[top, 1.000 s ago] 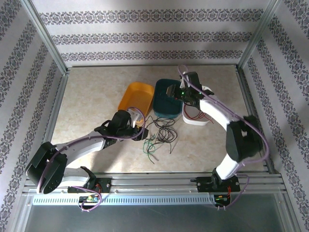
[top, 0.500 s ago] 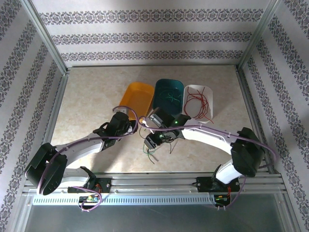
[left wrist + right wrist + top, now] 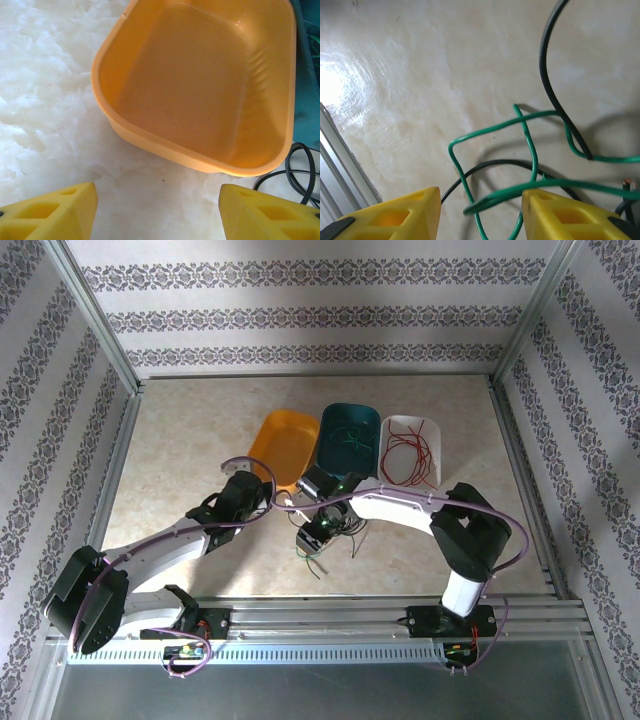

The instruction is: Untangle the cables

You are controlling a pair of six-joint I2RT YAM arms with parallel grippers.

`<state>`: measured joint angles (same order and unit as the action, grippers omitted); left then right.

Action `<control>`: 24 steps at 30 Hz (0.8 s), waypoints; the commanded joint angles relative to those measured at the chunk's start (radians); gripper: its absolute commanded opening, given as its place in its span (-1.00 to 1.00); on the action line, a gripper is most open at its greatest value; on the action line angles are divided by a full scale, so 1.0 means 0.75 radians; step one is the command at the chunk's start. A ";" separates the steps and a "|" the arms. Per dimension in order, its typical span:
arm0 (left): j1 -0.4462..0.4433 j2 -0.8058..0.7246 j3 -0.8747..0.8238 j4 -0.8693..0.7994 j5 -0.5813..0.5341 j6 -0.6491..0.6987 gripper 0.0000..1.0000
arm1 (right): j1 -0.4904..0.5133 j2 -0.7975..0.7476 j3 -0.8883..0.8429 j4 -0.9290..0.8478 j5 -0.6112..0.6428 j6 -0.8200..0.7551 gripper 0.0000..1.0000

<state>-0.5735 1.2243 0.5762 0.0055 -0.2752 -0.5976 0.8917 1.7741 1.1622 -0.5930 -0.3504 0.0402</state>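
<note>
**Right gripper over the tangle, green loop between its fingers**

**Top external view.** The cables (image 3: 340, 525) lie in a loose tangle on the table (image 3: 190, 430), toward its near edge and just in front of the teal tray (image 3: 350, 408). The right gripper (image 3: 316, 532) hangs directly over the tangle. The left gripper (image 3: 268, 490) sits beside it, pointed at the orange tray (image 3: 285, 445). Red wires (image 3: 408, 455) already lie in the white tray (image 3: 410, 420).

**Left wrist view.** The fingers (image 3: 50, 207) are spread wide with nothing between them. Ahead is the orange tray: smooth, glossy plastic with rounded corners, and empty. One black strand (image 3: 300, 167) curls at its right corner.

**Right wrist view.** The fingers (image 3: 390, 217) stand apart and grip nothing. A green cable (image 3: 530, 142) loops between them, thin and springy, its long run crossing from finger to finger. A black cable (image 3: 552, 75) passes under it and away. The table is polished and pale.

**Judgement.** The right arm is the nearer. Closing it should catch the green loop, though the crossing black strand may drag along.
</note>
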 commanded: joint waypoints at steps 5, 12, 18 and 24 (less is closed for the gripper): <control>0.012 -0.016 0.017 -0.031 0.006 0.015 0.31 | -0.029 0.032 0.009 0.013 -0.001 -0.033 -0.71; 0.010 -0.014 0.004 0.089 0.231 0.172 0.37 | -0.088 -0.270 -0.118 0.030 0.018 0.007 -0.97; 0.008 0.017 0.014 0.169 0.392 0.222 0.39 | -0.205 -0.492 -0.118 0.009 0.013 0.035 -0.96; -0.002 0.042 0.023 0.214 0.554 0.239 0.37 | -0.306 -0.573 -0.058 0.037 0.044 0.048 -0.95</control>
<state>-0.5739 1.2488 0.5762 0.1108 0.0521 -0.4526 0.6697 1.3689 1.0893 -0.5747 -0.3454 0.0574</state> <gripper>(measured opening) 0.686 0.046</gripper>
